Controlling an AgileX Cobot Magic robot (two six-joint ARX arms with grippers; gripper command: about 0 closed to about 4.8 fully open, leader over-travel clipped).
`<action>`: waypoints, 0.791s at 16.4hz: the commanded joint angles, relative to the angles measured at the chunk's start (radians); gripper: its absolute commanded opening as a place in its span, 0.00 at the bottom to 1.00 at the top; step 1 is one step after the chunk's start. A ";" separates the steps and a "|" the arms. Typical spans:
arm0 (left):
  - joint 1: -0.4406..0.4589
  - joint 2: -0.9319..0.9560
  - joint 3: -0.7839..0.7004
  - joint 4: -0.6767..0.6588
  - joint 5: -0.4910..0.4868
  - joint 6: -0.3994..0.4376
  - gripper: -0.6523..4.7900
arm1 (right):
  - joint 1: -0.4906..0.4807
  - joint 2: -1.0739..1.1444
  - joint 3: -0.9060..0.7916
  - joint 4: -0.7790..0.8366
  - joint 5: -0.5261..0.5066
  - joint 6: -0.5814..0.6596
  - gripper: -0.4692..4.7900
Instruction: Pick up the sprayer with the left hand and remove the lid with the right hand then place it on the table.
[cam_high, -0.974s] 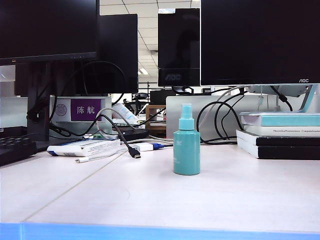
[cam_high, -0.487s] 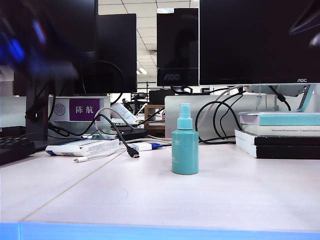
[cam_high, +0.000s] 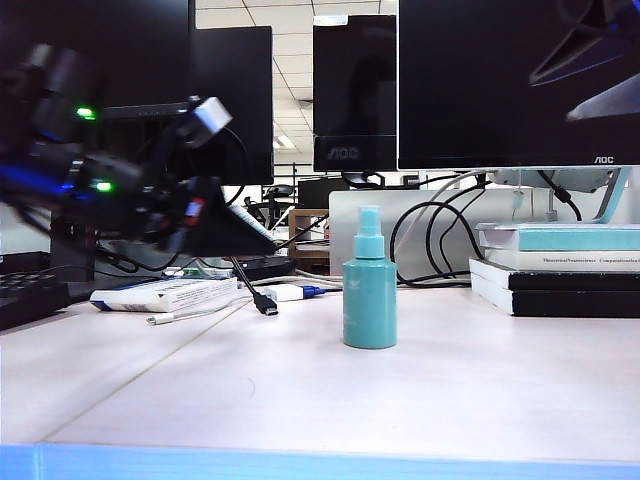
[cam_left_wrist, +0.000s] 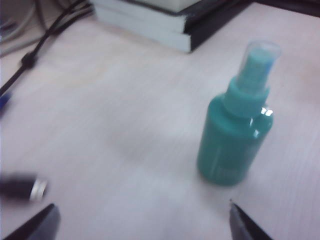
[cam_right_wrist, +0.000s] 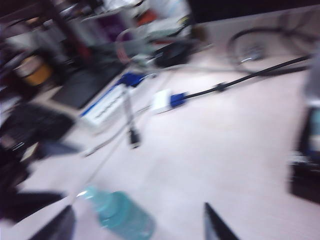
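Reaching toward the sprayer (cam_high: 370, 295), upright mid table (cam_high: 300, 400), lid (cam_left_wrist: 261, 54) on. Left hand (cam_high: 215, 225) spread wide beside it; right hand (cam_high: 600, 90) high up, spread, empty. Next: pinch the bottle's middle.

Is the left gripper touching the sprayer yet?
Apart. The left wrist view shows bare table between the left gripper and the sprayer.

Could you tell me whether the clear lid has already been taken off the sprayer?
No, in the left wrist view the clear lid sits over the nozzle of the upright sprayer on the table.
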 joint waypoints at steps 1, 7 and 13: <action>-0.006 0.061 0.103 -0.057 0.107 0.034 1.00 | -0.001 0.059 0.037 0.021 -0.079 0.000 0.81; -0.027 0.066 0.146 -0.238 0.249 0.094 1.00 | -0.004 0.191 0.072 0.025 -0.098 -0.005 0.81; -0.087 0.090 0.147 -0.207 0.197 0.200 1.00 | -0.003 0.215 0.072 0.058 -0.141 0.001 0.81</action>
